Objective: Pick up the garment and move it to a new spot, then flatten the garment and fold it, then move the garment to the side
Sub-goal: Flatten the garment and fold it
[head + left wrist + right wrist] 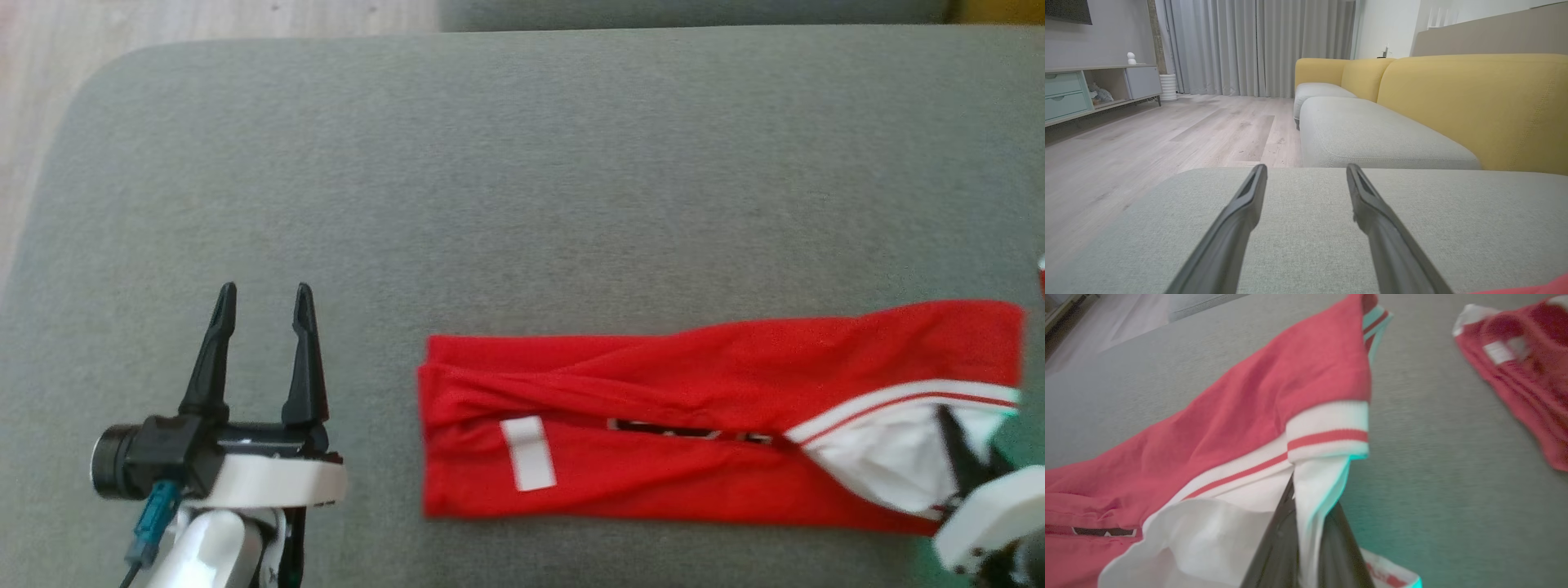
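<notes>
The garment lay folded lengthwise, its white end pinched by the right gripper, the left gripper spread idle, a further fold and the sideways move seemingly remaining.

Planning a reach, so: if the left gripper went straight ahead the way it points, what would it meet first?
The left gripper points over bare grey cushion; probably the next seat cushion first, depth unclear.
</notes>
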Available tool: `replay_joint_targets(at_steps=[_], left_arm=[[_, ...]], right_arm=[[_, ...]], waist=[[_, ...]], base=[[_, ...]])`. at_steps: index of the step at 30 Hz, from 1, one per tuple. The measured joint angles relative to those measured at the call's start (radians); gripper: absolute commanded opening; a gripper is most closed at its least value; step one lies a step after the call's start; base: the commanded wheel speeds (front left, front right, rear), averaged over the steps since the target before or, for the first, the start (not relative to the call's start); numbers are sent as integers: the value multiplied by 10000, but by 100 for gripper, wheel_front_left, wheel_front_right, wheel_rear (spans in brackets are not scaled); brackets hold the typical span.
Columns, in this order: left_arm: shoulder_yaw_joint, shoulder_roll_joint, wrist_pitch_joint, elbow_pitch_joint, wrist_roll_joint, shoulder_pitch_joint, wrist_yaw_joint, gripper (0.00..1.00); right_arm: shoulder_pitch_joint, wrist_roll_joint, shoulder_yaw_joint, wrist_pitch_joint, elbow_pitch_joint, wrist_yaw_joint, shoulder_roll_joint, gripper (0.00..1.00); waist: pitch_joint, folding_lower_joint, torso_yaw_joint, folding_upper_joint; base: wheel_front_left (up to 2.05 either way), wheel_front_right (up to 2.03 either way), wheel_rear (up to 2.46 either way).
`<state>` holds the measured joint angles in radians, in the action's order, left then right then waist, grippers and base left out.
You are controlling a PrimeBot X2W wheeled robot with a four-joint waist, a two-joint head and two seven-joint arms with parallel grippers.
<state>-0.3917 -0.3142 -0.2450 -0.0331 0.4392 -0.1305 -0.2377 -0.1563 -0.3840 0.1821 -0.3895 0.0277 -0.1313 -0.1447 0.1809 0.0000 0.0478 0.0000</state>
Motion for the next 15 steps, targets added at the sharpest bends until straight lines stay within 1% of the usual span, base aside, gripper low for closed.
replay_joint_targets(at_steps=[3,6,11,13,15], left_arm=[[15,-46,2,73,13,103,-2,100],[15,-67,2,84,13,159,-12,100],[6,-75,17,107,19,154,-12,100],[-23,-71,21,105,58,148,4,100],[-58,-65,33,94,88,144,12,100]], right_arm=[[-189,163,485,-305,430,0,-42,0],[-141,320,295,-890,1243,0,50,0],[563,330,-1039,-2234,2447,0,401,0],[954,107,-1699,-2784,2514,0,552,0],[1276,-387,-2324,-3024,2345,0,771,0]], waist=[[-6,0,-179,0],[-11,0,-316,0],[-55,0,-384,0],[-60,0,-325,0],[-52,0,-219,0]], base=[[0,0,0],[0,0,0],[0,0,0],[0,0,0],[0,0,0]])
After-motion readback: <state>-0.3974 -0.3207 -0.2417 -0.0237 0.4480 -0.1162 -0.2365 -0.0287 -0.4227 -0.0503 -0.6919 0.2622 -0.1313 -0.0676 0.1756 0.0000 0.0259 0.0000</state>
